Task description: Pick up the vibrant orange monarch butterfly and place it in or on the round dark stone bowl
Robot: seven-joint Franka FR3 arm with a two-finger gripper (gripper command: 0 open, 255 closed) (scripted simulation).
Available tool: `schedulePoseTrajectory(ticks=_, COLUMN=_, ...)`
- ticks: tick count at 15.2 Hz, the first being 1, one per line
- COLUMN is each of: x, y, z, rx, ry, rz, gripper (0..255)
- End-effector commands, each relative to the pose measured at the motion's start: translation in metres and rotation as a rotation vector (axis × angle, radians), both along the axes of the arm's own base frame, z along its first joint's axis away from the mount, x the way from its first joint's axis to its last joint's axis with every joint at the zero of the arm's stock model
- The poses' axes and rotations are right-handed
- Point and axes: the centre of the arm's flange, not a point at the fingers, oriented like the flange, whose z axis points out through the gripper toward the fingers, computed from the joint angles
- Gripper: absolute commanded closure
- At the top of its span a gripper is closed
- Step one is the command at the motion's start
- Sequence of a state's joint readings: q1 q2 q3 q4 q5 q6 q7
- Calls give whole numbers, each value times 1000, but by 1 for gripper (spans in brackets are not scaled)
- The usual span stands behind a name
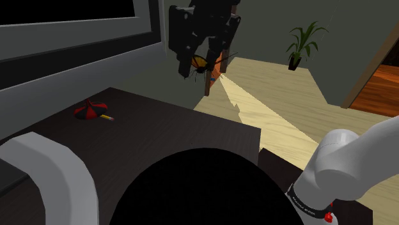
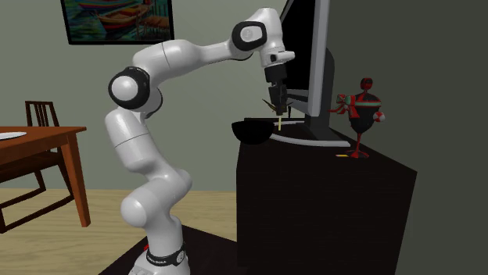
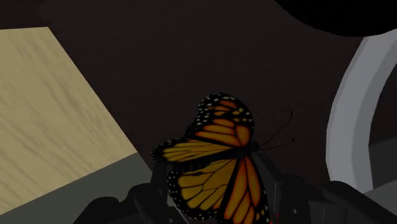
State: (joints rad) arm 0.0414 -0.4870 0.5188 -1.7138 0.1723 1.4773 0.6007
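An orange and black monarch butterfly (image 3: pixel 219 162) with white-dotted wing edges is clasped between my black fingers (image 3: pixel 280 191). In the shoulder view my gripper (image 1: pixel 200 62) hangs high above the dark table's far edge, shut on the butterfly (image 1: pixel 199 64). The round dark bowl (image 2: pixel 252 130) sits on the table corner nearest the arm. In the second exterior view my gripper (image 2: pixel 276 105) hovers a little above the bowl and just to that view's right of it. The bowl's black rounded shape (image 1: pixel 204 188) rises at the shoulder view's lower middle.
A big monitor (image 2: pixel 309 58) on a grey curved foot (image 1: pixel 61 169) stands on the dark table (image 2: pixel 313 187). A red and black goblet-like ornament (image 2: pixel 361 117) stands beyond it. A wooden table and chair (image 2: pixel 39 156) stand off to the side, a potted plant (image 1: pixel 300 45) far back.
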Motion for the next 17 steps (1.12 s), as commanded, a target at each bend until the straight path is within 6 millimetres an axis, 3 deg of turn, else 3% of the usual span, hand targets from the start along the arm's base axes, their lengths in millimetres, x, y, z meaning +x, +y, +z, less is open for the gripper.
schedulePoseTrajectory(ticks=1, x=-19, y=17, z=-3, rx=0, ry=0, rz=-1, gripper=255)
schedulePoseTrajectory(ticks=13, x=-132, y=128, z=-11, rx=0, ry=0, rz=-1, gripper=255)
schedulePoseTrajectory(ticks=14, x=-149, y=144, z=-12, rx=0, ry=0, rz=-1, gripper=255)
schedulePoseTrajectory(ticks=17, x=-149, y=144, z=-28, rx=0, ry=0, rz=-1, gripper=255)
